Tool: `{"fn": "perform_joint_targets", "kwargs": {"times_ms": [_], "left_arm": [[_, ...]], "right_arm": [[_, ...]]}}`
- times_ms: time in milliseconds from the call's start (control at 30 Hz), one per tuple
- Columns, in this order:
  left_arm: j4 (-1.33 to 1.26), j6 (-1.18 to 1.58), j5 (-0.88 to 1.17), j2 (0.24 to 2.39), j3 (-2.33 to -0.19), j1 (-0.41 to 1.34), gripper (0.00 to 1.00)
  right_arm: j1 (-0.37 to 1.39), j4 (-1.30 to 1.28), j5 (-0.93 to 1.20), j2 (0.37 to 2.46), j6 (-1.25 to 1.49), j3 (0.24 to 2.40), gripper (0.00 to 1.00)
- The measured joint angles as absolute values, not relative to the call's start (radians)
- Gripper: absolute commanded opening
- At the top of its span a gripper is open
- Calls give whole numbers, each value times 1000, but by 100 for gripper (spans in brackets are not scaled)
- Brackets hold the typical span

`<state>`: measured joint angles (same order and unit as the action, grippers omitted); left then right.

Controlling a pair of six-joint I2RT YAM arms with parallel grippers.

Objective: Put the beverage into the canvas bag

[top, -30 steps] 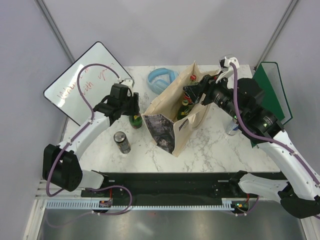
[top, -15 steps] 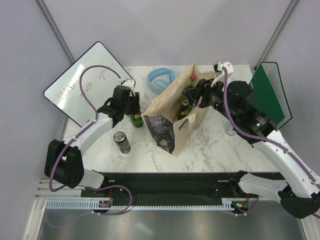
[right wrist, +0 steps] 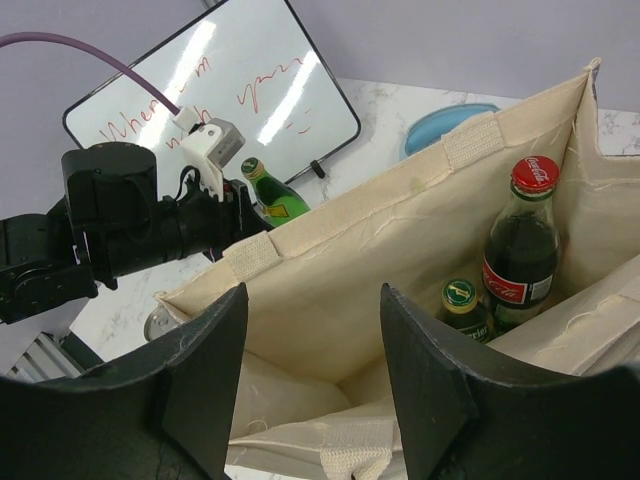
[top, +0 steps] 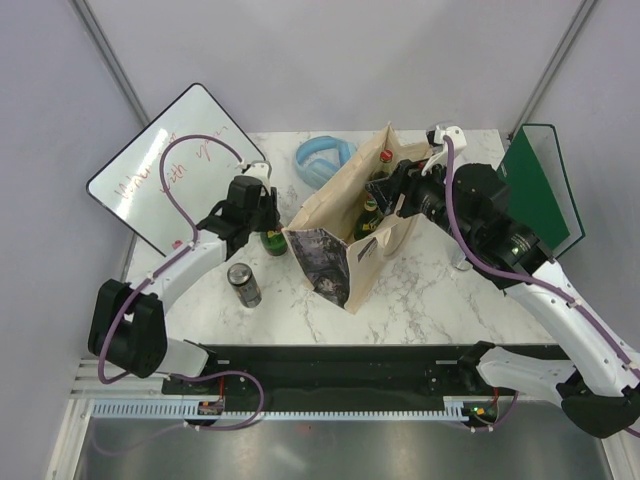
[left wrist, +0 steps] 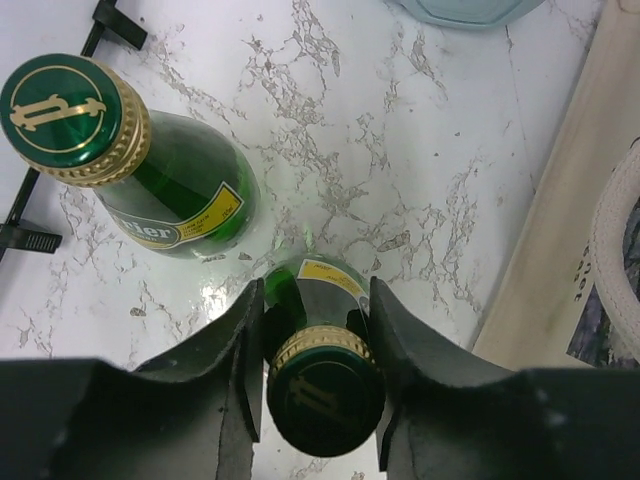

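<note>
Marble table [left wrist: 430,170]: left pincer [left wrist: 315,310] gripped green bottle [left wrist: 322,400] by neck, twin bottle [left wrist: 175,195] ahead-left; right pincer [right wrist: 312,310] gaped empty above canvas bag [right wrist: 350,270]; lift wanted vertical, clearing rim

Lighting is bright and even, from overhead in all three views; shadows on the marble table [top: 440,290] are soft and short. Glare streaks wash out part of the whiteboard [right wrist: 215,95] in the right wrist view. In the left wrist view the near fingers [left wrist: 235,370] read dark and slightly soft.
</note>
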<state>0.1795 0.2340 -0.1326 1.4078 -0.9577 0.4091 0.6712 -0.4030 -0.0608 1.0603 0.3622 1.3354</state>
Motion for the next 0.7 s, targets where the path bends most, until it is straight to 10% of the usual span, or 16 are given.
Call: {"fn": "perform_joint_targets", "kwargs": {"times_ms": [700], "left_arm": [[521, 236, -155, 1357, -1119, 416, 2]], "right_arm": [[672, -400, -88, 1044, 363, 1262, 63]]}}
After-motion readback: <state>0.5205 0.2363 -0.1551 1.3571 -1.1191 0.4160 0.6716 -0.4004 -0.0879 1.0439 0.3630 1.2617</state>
